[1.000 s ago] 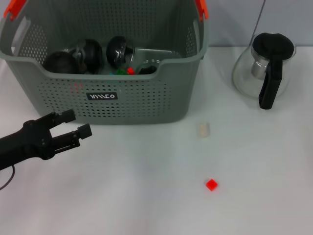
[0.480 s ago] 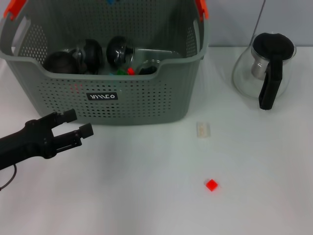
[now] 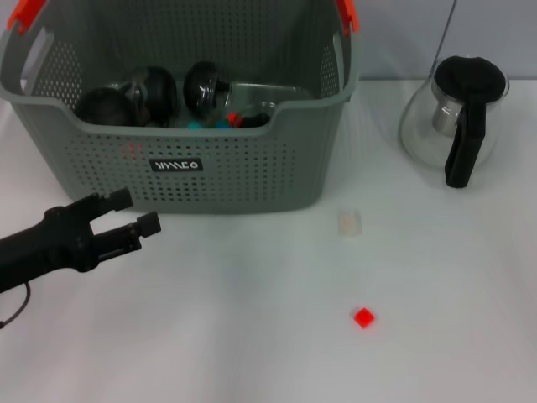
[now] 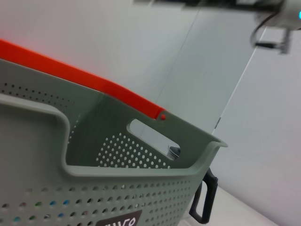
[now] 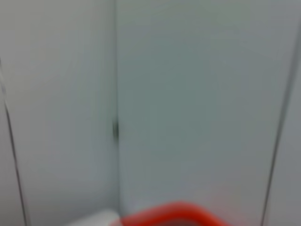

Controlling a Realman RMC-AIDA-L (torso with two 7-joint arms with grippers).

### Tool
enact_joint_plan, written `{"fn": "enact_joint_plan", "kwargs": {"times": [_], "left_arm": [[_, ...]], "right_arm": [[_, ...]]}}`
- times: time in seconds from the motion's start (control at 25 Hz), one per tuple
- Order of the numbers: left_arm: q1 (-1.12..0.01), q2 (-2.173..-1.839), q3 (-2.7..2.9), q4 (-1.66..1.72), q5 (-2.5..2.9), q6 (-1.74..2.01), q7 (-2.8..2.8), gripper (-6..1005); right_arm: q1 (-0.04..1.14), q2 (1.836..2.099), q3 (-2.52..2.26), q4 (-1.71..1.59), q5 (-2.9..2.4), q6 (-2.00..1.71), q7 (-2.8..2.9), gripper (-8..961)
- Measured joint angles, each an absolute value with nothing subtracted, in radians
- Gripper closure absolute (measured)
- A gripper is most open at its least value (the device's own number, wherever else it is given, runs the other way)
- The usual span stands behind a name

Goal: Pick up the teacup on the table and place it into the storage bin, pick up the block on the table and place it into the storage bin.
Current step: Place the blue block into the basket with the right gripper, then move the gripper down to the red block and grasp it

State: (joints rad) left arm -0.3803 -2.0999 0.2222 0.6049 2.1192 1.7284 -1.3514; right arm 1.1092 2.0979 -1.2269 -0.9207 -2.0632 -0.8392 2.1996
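A small clear block stands on the white table just off the storage bin's front right corner. A small red block lies nearer the table's front, below the clear block. The storage bin is a grey perforated basket with orange handle ends at the back left; the left wrist view shows its wall close up. My left gripper is open and empty, low in front of the bin's left part. The right gripper is out of view; its wrist view shows only a wall and an orange handle end.
A glass teapot with black lid and handle stands at the back right. Inside the bin lie dark round items, a glass piece and small teal, blue and red bits.
A small blue piece seen above the bin half a second ago now lies inside it among the coloured bits. The left arm has hardly moved.
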Motion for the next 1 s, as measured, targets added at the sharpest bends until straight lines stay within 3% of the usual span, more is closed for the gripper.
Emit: {"fn": "enact_joint_plan", "kwargs": {"times": [0.24, 0.4, 0.48, 0.52, 0.6, 0.72, 1.0], "left_arm": [[-0.382, -2.099, 0.221, 0.605, 2.117, 1.728, -1.349, 151], [-0.382, -2.095, 0.217, 0.606, 2.115, 1.727, -1.352, 151], [-0.382, -2.095, 0.216, 0.607, 2.115, 1.727, -1.353, 151], [-0.382, -2.095, 0.215, 0.608, 2.115, 1.727, -1.354, 151], [-0.385, -2.094, 0.215, 0.608, 2.116, 1.727, -1.354, 151], [-0.390, -2.093, 0.215, 0.609, 2.119, 1.727, -1.355, 151], [-0.391, -2.091, 0.214, 0.608, 2.118, 1.727, -1.359, 151]], "right_arm": [[0.699, 2.090, -1.194, -1.184, -1.389, -1.128, 1.731, 191], [0.535, 2.074, -1.109, -1.187, -1.201, -1.403, 1.589, 59], [0.490, 2.057, -1.066, -1.190, -1.223, -1.527, 1.600, 67], [0.468, 2.034, -1.034, -1.210, -1.328, -1.657, 1.643, 71], [0.464, 2.014, -1.020, -1.254, -1.483, -1.759, 1.718, 74], [0.470, 2.006, -1.015, -1.327, -1.676, -1.844, 1.824, 78], [0.567, 2.024, -1.048, -1.485, -2.089, -1.978, 2.036, 87]]}}
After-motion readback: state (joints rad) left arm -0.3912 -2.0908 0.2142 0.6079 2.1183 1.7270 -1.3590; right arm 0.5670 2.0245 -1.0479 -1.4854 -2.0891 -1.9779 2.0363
